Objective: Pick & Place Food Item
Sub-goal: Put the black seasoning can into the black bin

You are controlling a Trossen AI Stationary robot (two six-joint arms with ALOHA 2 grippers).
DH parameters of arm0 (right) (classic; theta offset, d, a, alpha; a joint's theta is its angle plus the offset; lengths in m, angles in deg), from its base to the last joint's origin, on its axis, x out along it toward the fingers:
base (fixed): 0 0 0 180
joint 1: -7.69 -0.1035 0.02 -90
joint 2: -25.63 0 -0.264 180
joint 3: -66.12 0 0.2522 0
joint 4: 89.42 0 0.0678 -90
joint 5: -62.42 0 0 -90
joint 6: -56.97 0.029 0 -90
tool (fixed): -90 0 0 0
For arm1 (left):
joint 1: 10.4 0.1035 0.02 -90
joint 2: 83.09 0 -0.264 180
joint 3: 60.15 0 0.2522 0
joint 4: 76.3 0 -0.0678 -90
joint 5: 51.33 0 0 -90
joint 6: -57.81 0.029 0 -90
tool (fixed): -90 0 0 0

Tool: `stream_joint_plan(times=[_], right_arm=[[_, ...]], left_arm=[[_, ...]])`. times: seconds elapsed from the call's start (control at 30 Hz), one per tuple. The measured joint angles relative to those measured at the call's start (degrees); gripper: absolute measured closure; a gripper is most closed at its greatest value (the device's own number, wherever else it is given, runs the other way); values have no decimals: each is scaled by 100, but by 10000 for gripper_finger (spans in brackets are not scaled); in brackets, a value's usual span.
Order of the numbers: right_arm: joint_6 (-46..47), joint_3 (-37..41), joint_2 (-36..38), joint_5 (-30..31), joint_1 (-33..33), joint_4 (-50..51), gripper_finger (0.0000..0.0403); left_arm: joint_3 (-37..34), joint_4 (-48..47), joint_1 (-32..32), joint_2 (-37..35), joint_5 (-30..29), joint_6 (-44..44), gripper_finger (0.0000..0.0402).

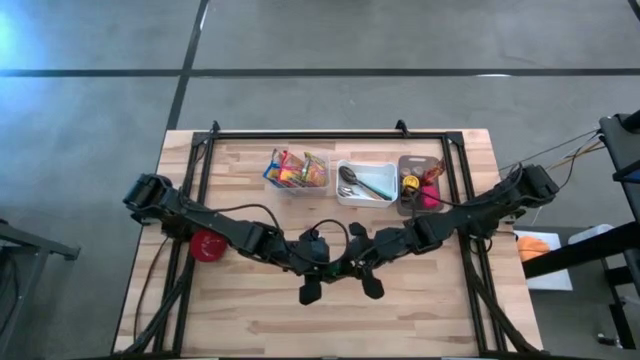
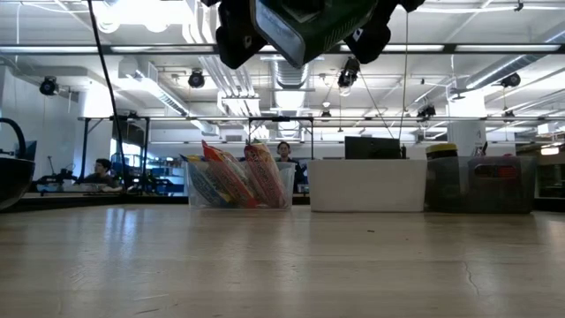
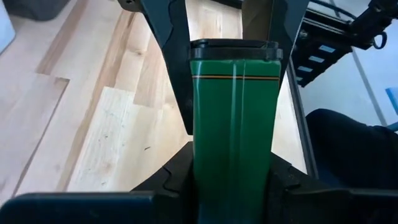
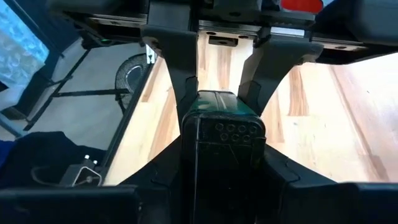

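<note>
High view: both arms reach inward from the table's side edges and meet near the table's middle, toward the front. The left gripper point(image 1: 322, 268) and the right gripper point(image 1: 362, 266) face each other, almost touching. A green box point(image 1: 342, 267) shows only as a sliver between them. A red disc point(image 1: 208, 245) lies under the left arm. Along the far edge stand three bins: a clear bin point(image 1: 297, 172) of bright packets, a white bin point(image 1: 366, 183) of utensils, and a dark bin point(image 1: 421, 184) holding yellow and pink items.

Low view: the grippers hang at the top of the frame, well above the table point(image 2: 282, 265), with the green box point(image 2: 305, 25) between them. The three bins stand in a row behind.

Left wrist view: the left gripper's fingers point(image 3: 171, 37) stand partly closed, clamped on both sides of the green box point(image 3: 233, 124). The box is a tall, glossy green carton with a thin orange band and a black rim.

Right wrist view: the right gripper's fingers point(image 4: 177, 56) press against both sides of the box point(image 4: 224, 143), partly closed. This end is black with a cluster of small round holes. Both grippers hold the one box, clear of the table.
</note>
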State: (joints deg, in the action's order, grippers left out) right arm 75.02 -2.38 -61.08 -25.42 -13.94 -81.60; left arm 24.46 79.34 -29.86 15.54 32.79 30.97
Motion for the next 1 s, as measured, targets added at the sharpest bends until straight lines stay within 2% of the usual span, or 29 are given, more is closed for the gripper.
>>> stream_joint_plan(times=[0.2, 0.3, 0.67, 0.8, 0.9, 1.0], right_arm=[[1, 0, 0, -42, -2, -16, 286], [-7, 0, 0, -88, -5, -33, 286], [30, -2, -2, -126, -22, 112, 287], [106, -4, -1, -80, -22, 272, 287], [195, -60, 42, 161, -17, 665, 287], [337, -273, 169, 385, 52, 1474, 287]], left_arm=[[0, 37, -11, 0, 51, -242, 290], [0, 101, -21, 0, 121, -545, 273], [22, 165, -26, -27, 159, -1079, 122], [17, -225, -26, -179, 135, -1409, 87], [11, -551, -65, -360, -184, -1553, 76], [11, -709, -217, -585, -873, -1426, 74]])
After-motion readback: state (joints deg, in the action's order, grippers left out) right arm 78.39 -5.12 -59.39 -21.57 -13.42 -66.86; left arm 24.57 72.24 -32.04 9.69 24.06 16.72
